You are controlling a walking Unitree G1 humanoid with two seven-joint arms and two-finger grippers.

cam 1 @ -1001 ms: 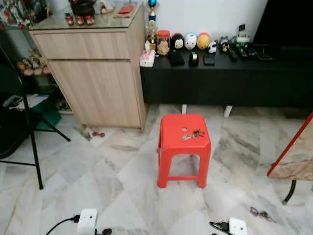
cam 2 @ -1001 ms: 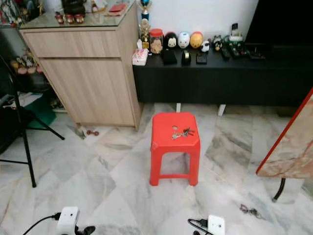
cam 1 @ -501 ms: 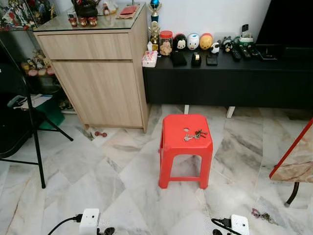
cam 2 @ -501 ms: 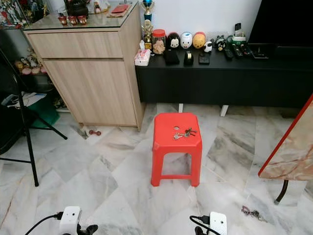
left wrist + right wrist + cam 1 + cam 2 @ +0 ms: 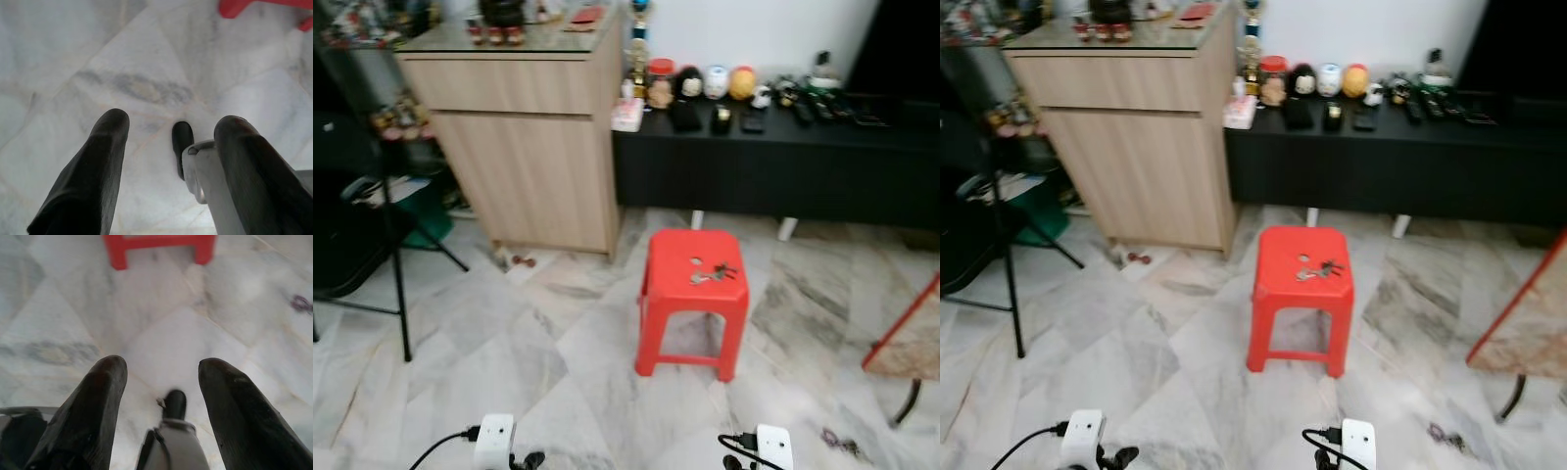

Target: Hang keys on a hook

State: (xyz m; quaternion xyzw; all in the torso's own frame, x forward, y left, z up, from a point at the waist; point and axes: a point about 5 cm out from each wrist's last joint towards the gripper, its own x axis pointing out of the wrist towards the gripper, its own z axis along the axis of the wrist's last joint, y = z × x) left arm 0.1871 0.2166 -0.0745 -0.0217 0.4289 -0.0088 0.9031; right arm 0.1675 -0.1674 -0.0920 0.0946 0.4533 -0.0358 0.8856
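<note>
The keys (image 5: 709, 274) are lying on the seat of the red stool (image 5: 694, 294), which is standing on the marble floor (image 5: 509, 343) well ahead of both grippers. The left gripper (image 5: 168, 132) is being held low over the floor with its two black fingers spread apart and nothing between them; a corner of the red stool is seen beyond it. The right gripper (image 5: 159, 374) is likewise being held over the floor, fingers parted and empty, with the stool's legs straight ahead of it and a small dark object (image 5: 301, 302) lying on the tiles farther off to one side. Beyond the stool, farther from the grippers, a wooden cabinet (image 5: 529, 147) is standing beside a low black worktop (image 5: 773, 157), on which a row of small figurines (image 5: 715, 83) and remote controls is being kept. A black folding chair (image 5: 396, 264) is standing far off to the left gripper's side. The head views are slightly blurred.
</note>
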